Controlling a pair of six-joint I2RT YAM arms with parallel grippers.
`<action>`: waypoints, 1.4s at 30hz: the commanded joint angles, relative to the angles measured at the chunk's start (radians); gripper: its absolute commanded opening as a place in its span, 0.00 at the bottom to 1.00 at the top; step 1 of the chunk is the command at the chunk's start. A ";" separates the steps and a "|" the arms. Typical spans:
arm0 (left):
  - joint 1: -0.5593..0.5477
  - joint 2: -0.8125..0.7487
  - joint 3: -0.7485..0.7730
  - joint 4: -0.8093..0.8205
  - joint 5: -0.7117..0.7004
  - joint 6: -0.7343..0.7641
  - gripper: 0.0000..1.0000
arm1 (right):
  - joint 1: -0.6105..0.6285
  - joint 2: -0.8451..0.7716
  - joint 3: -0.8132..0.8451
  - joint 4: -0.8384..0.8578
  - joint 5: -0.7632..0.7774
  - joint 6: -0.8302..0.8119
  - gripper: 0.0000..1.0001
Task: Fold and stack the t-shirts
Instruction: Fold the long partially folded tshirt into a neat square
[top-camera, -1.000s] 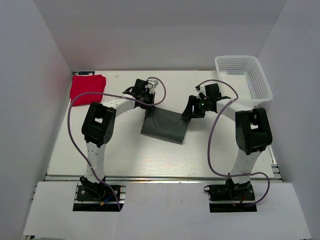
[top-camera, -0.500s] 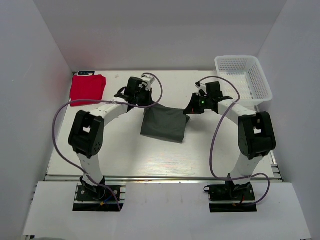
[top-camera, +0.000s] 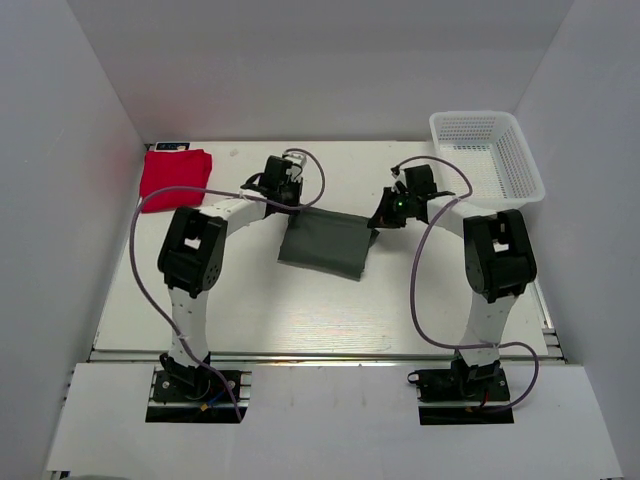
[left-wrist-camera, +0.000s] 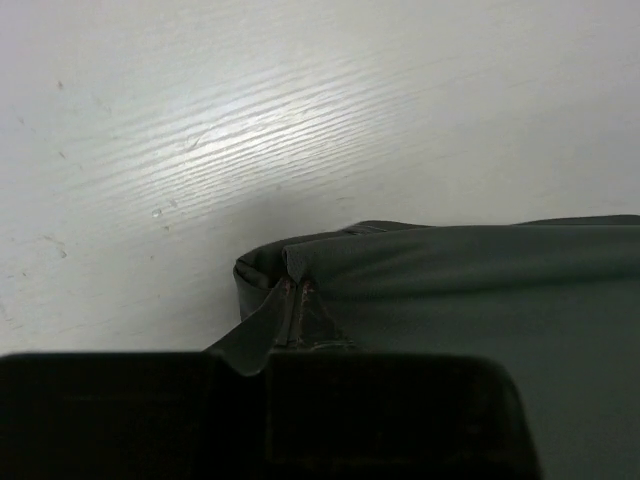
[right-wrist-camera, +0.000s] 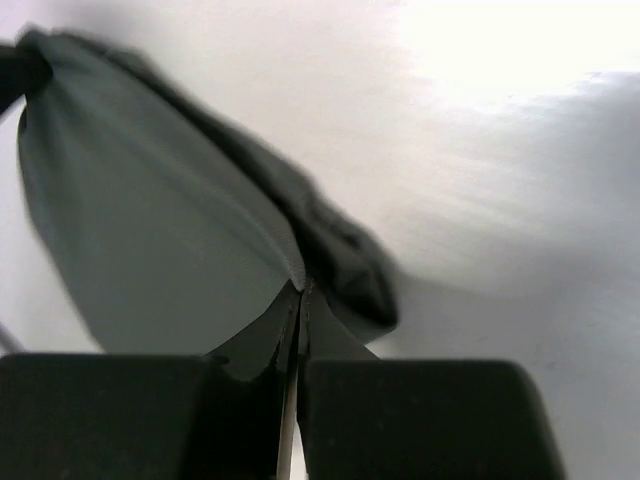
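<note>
A dark grey-green t-shirt (top-camera: 325, 245) lies folded into a rectangle at the middle of the table. My left gripper (top-camera: 297, 208) is shut on its far left corner; the left wrist view shows the cloth (left-wrist-camera: 480, 290) pinched between the tips (left-wrist-camera: 292, 300). At the far right corner my right gripper (top-camera: 377, 222) is shut on the same shirt (right-wrist-camera: 150, 230), with a fold of fabric caught between its fingers (right-wrist-camera: 300, 300). The bright red t-shirt (top-camera: 175, 175) lies folded at the far left corner of the table, away from both grippers.
A white mesh basket (top-camera: 487, 160) stands at the far right corner of the table. White walls close in the table on the left, back and right. Purple cables loop from both arms over the table surface (top-camera: 300, 310).
Both grippers have closed on the far corners of the grey-green shirt. Its far edge has been pulled straighter and the shirt has shifted slightly.
</note>
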 joint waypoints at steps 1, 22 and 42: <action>0.022 0.041 0.085 -0.073 -0.125 -0.033 0.00 | -0.010 0.037 0.085 0.005 0.173 0.037 0.00; 0.022 -0.143 -0.027 -0.164 0.131 -0.014 1.00 | -0.005 -0.254 -0.048 -0.038 0.116 0.030 0.89; -0.061 0.099 -0.042 -0.242 0.060 0.012 0.62 | -0.010 -0.372 -0.212 -0.014 0.072 0.008 0.89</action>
